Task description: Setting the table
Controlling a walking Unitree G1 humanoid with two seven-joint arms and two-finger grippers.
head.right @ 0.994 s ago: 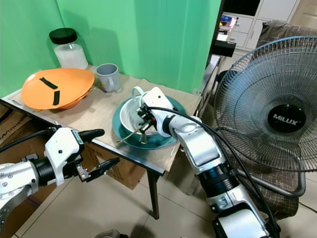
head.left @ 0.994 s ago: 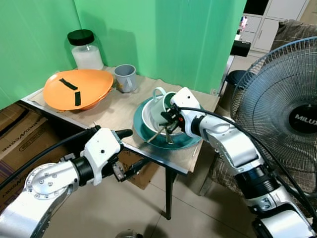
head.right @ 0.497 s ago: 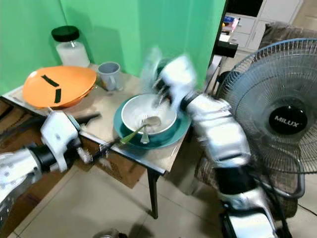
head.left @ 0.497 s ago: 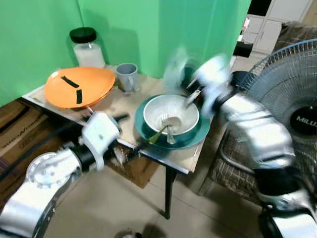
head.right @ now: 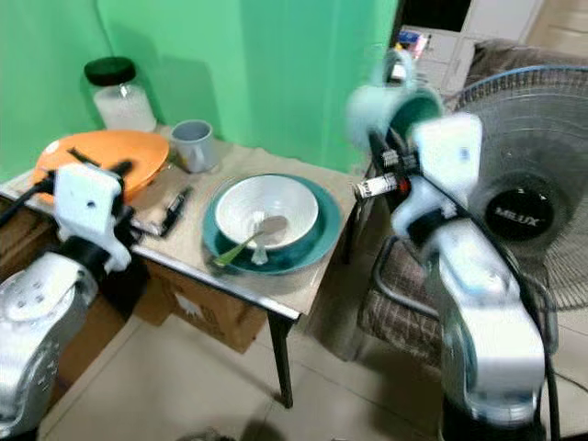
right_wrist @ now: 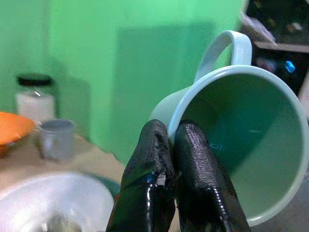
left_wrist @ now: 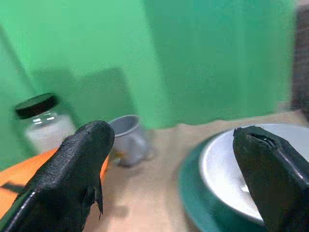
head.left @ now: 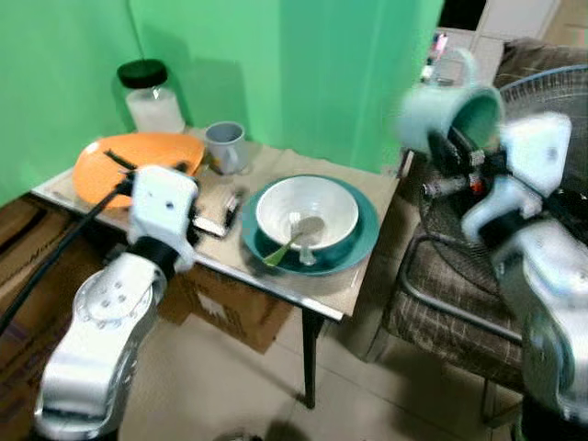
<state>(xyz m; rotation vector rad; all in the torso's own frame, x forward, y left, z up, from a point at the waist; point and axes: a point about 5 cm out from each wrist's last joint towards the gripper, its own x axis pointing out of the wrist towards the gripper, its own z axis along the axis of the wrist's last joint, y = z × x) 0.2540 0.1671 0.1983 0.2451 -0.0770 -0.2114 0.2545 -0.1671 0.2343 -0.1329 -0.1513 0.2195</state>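
The right claw [right_wrist: 166,193] pinches the rim of a pale green mug [right_wrist: 231,145], one finger inside and one outside, holding it tipped on its side in the air off the bench's right end, before a fan [head.right: 528,184]; head views blur it. The left claw [left_wrist: 169,159] is spread wide and empty over the bench [head.left: 363,276] near a white bowl [head.left: 308,209] on a teal plate [head.left: 363,243]. Two utensils [head.left: 294,241] lie in the bowl, too blurred to name. Behind stand a grey mug [head.left: 225,145], an orange plate [head.left: 115,165] partly hidden by the left arm, and a jar [head.left: 147,92].
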